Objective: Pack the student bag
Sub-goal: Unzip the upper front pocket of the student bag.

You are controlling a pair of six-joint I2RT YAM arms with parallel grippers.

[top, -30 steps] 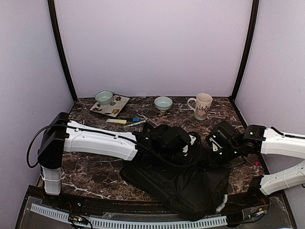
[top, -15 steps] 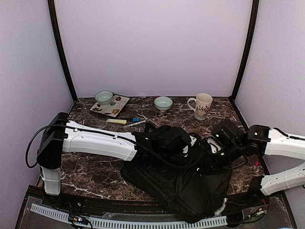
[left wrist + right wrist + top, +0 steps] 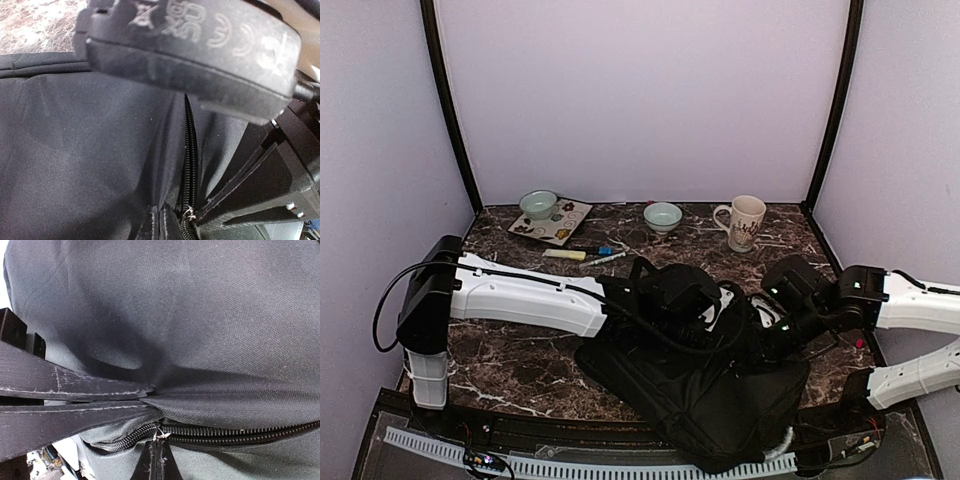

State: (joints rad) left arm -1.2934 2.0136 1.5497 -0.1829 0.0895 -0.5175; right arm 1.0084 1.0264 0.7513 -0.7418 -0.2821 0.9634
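Nearest the arm bases: black bag, slumped flat across the front middle of the marble table, both arms bent over it. Looks light, soft and limp. Probably folds and slides under any pull, so needs pinning on one side and tugging on the other.

Seen from the left wrist: left gripper pinched almost closed on a fold of the bag's cloth, just beside the zip. Seen from the right wrist: right gripper closed to a sliver at the small metal zip pull, apparently nipping it.

Best taken hold of right there, by the pull, and drawn along the line of the teeth with the cloth beside the track held taut. On bare cloth alone, likely to bunch the fabric rather than move the slider. Zip's open length and the bag's contents: impossible to tell.

Further back, close behind the bag: pens. Beyond them, a patterned plate bearing a pale bowl, then a second bowl and a mug along the far wall.
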